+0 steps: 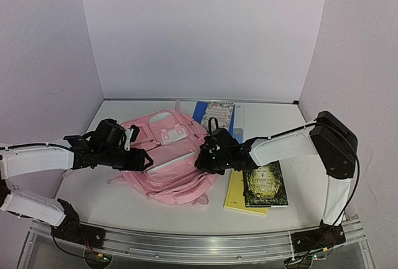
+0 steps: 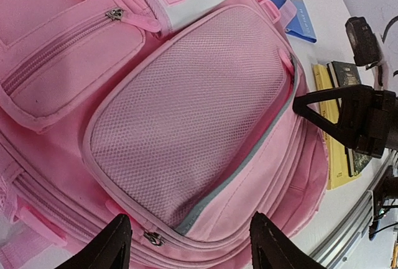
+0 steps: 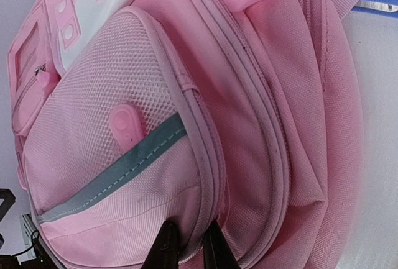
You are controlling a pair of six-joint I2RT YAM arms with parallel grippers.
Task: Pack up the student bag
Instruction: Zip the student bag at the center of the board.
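Nearest us, at 4 o'clock from the bag (image 1: 177, 185), a yellow book (image 1: 235, 197) and a dark book (image 1: 266, 185) lie unpacked. The bag lies mid-table. At its 3 o'clock our right gripper (image 3: 189, 247) is nearly closed, pinching a seam fold. At 9 o'clock our left gripper (image 2: 189, 219) hovers part open and empty. We judge we're opening the bag; next the left must catch the zip pull (image 2: 152, 238).

Green book (image 1: 265, 185) atop yellow book (image 1: 234, 196) (blue folder (image 1: 199, 112) farther back).
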